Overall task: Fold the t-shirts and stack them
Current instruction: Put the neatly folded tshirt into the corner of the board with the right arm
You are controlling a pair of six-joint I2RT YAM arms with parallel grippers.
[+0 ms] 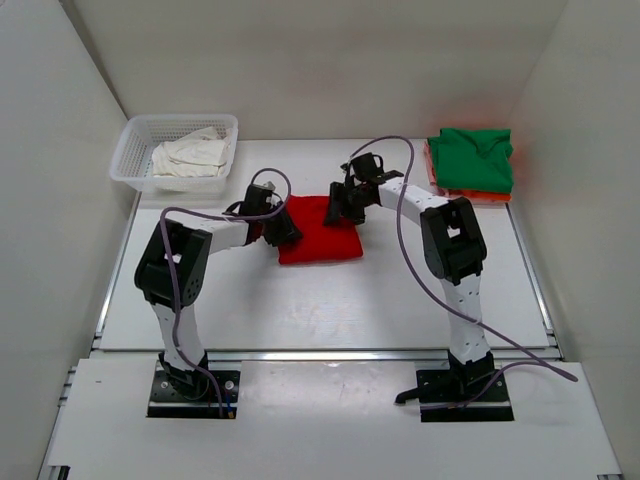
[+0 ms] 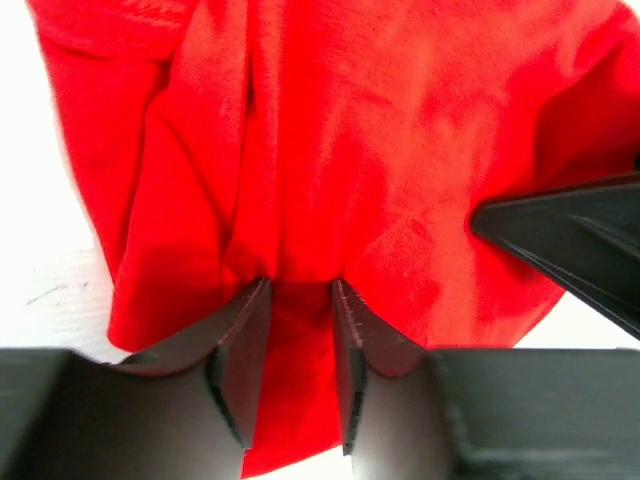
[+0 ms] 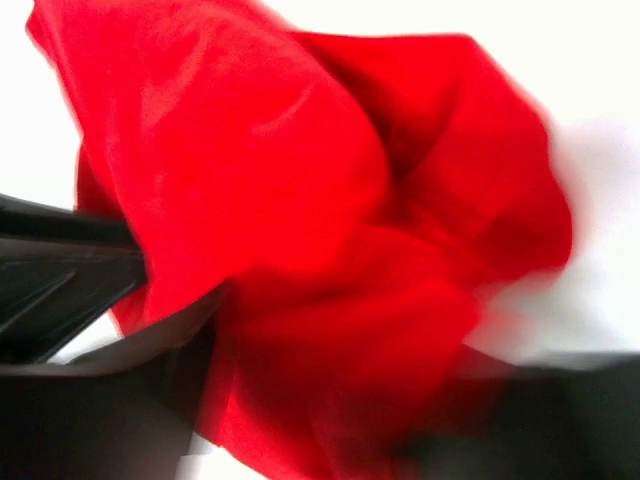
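Left wrist view showed the left gripper (image 2: 298,372) pinching a fold of the red t-shirt (image 2: 350,150), jaws narrowed w/ cloth between them. The right gripper (image 1: 345,207) was buried in red fabric; its own cam was too blurred, so I couldn't tell its grip. Both arms reached fwd and bent inward at frame centre, left at the shirt's left edge, right at its upper edge. Only the top view showed the green t-shirt (image 1: 472,158) upper right and the basket (image 1: 135,160) upper left.
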